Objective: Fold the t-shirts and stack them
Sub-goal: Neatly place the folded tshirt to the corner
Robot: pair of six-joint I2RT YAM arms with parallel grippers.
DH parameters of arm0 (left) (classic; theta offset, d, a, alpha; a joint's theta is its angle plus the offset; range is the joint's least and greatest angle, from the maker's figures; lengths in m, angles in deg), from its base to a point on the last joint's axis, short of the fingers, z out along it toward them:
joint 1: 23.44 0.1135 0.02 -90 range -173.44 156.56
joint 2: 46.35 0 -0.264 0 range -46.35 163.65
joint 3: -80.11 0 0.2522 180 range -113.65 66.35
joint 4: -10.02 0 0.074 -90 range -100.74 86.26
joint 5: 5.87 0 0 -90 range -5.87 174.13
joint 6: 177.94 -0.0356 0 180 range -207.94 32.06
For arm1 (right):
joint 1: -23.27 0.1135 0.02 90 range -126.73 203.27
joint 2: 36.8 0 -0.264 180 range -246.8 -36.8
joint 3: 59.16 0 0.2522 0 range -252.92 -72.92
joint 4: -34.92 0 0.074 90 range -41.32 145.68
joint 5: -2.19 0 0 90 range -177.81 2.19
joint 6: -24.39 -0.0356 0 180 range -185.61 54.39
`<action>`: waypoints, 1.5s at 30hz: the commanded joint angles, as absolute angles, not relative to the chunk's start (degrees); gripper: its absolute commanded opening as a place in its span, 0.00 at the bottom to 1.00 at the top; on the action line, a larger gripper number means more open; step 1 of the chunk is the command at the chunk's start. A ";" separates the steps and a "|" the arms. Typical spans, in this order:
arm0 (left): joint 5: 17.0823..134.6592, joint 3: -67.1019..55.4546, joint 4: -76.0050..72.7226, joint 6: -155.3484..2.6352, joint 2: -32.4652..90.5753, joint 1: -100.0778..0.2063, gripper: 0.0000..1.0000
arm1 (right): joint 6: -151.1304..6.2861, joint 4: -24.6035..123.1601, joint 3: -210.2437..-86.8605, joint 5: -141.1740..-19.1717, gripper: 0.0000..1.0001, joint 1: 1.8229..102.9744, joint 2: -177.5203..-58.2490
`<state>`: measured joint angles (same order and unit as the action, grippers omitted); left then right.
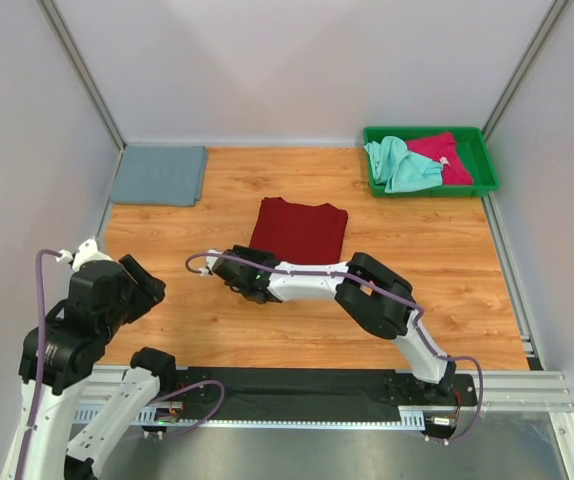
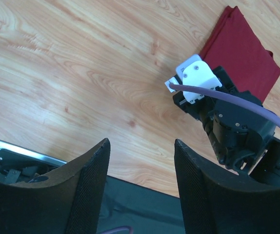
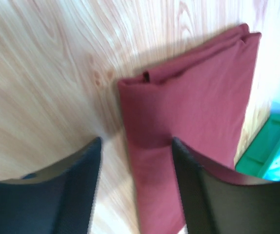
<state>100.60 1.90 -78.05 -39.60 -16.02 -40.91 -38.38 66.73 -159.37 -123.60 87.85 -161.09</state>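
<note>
A dark red t-shirt (image 1: 299,228) lies folded in the middle of the table. My right gripper (image 1: 247,258) hangs open at its near left corner. In the right wrist view the right gripper (image 3: 136,141) has the edge of the dark red shirt (image 3: 193,102) below the gap between its jaws, and the picture is blurred. A slate grey-blue shirt (image 1: 159,175) lies folded at the far left. A mint green shirt (image 1: 402,163) and a pinkish-red shirt (image 1: 442,155) lie crumpled in the tray. My left gripper (image 1: 144,281) is open and empty above the near left table, as the left wrist view (image 2: 141,142) shows.
The green plastic tray (image 1: 483,185) stands at the far right corner, and its edge shows in the right wrist view (image 3: 262,151). White walls with metal rails close in the table. A black mat (image 1: 297,385) and the arm bases lie along the near edge.
</note>
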 commanded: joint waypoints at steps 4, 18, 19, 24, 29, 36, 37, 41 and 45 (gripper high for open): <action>98.81 -3.43 -80.64 -40.30 -6.04 -40.93 0.69 | -35.99 65.73 -162.30 -119.82 0.37 85.68 -163.72; 76.33 -11.97 -69.33 -38.99 16.20 -23.97 0.88 | -38.53 63.98 -152.82 -111.03 0.00 80.23 -146.76; 71.79 -10.83 -64.87 -38.37 17.44 -22.05 0.89 | -38.62 63.80 -152.29 -109.36 0.00 79.27 -146.06; 61.65 -2.22 -48.42 -37.14 27.01 -21.06 0.99 | -39.85 64.41 -152.02 -104.08 0.00 77.41 -143.94; 45.31 6.74 -22.58 -28.89 38.27 -22.11 1.00 | -41.44 64.94 -152.11 -102.32 0.00 76.80 -143.85; 45.29 5.09 -11.92 -24.57 52.14 -29.67 1.00 | -44.25 65.91 -152.81 -101.35 0.00 76.45 -142.98; 45.20 4.04 -11.48 -23.61 53.48 -30.98 1.00 | -44.42 65.91 -152.81 -101.17 0.00 76.45 -142.80; 45.29 0.61 -10.41 -22.72 60.42 -33.28 1.00 | -45.22 65.91 -152.29 -100.91 0.00 76.27 -141.66; 46.07 -3.52 -15.69 -24.21 64.55 -34.60 1.00 | -46.53 65.47 -152.02 -100.21 0.00 75.74 -140.78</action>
<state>46.96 -0.02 -14.82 -24.76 63.16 -34.00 -43.98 66.92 -151.96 -101.59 76.18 -144.94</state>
